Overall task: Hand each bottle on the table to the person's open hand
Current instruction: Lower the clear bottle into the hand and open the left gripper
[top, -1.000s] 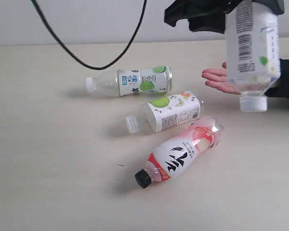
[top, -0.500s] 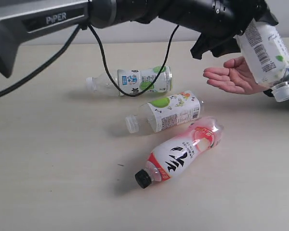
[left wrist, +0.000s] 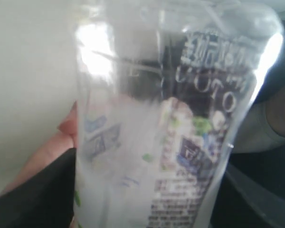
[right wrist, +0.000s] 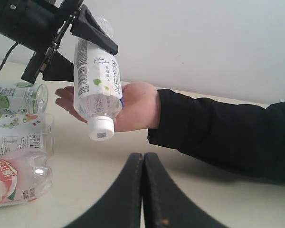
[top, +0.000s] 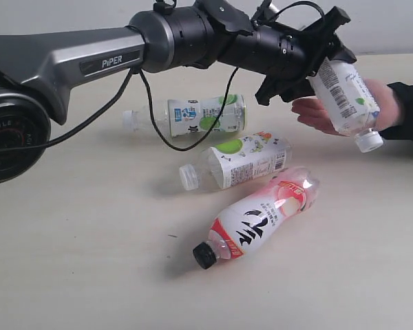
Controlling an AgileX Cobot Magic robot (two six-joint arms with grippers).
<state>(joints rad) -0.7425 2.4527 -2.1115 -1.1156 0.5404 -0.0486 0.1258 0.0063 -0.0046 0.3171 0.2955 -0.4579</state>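
Observation:
My left gripper (top: 319,60) has reached across to the right and is shut on the base of the grey-labelled bottle (top: 344,96), which hangs tilted with its white cap down. The bottle (right wrist: 96,85) sits against the person's open hand (right wrist: 137,107); I cannot tell whether they touch. Up close the bottle (left wrist: 161,133) fills the left wrist view. On the table (top: 76,227) lie two lime-labelled bottles (top: 199,115) (top: 244,159) and the black-capped pink-red bottle (top: 265,214). My right gripper (right wrist: 143,157) is shut and empty, low over the table.
The person's black sleeve (right wrist: 218,135) stretches across the table to the right of the hand. A black cable (top: 158,117) hangs from the left arm over the far lime bottle. A round joint of the left arm shows at the left.
The left arm has swung down and left, bringing the held bottle from beside and above the hand onto the open palm. The three lying bottles have not moved.

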